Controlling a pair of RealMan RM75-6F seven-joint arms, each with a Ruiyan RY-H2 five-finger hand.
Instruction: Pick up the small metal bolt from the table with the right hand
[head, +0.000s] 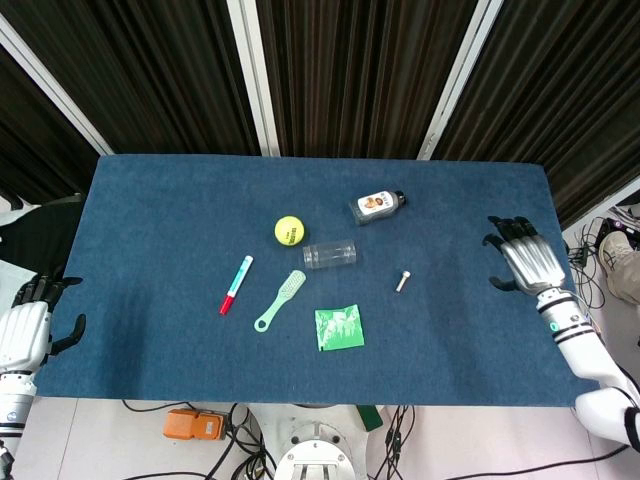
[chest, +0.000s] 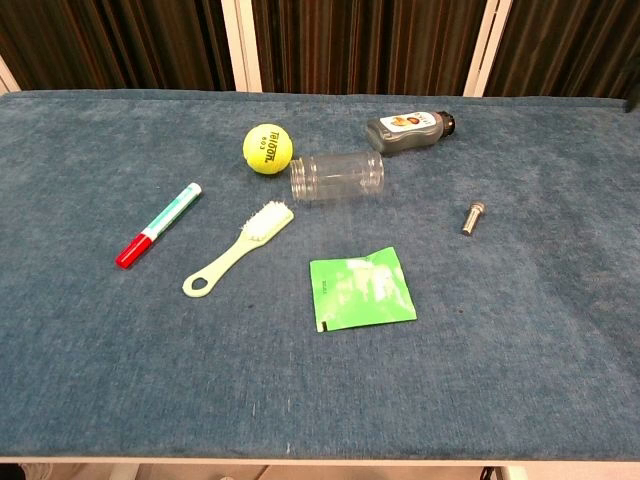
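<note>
The small metal bolt (head: 402, 282) (chest: 472, 217) lies on the blue table right of centre, nothing touching it. My right hand (head: 528, 262) hovers over the table's right part, well to the right of the bolt, fingers spread and empty. My left hand (head: 28, 328) stays off the table's left edge, fingers apart, holding nothing. Only my right hand's fingertips show in the chest view.
On the blue table (head: 150, 220) lie a yellow tennis ball (head: 289, 231), a clear jar on its side (head: 329, 254), a small dark-capped bottle (head: 377, 206), a red-capped marker (head: 236, 284), a pale green brush (head: 280, 299) and a green sachet (head: 339, 327).
</note>
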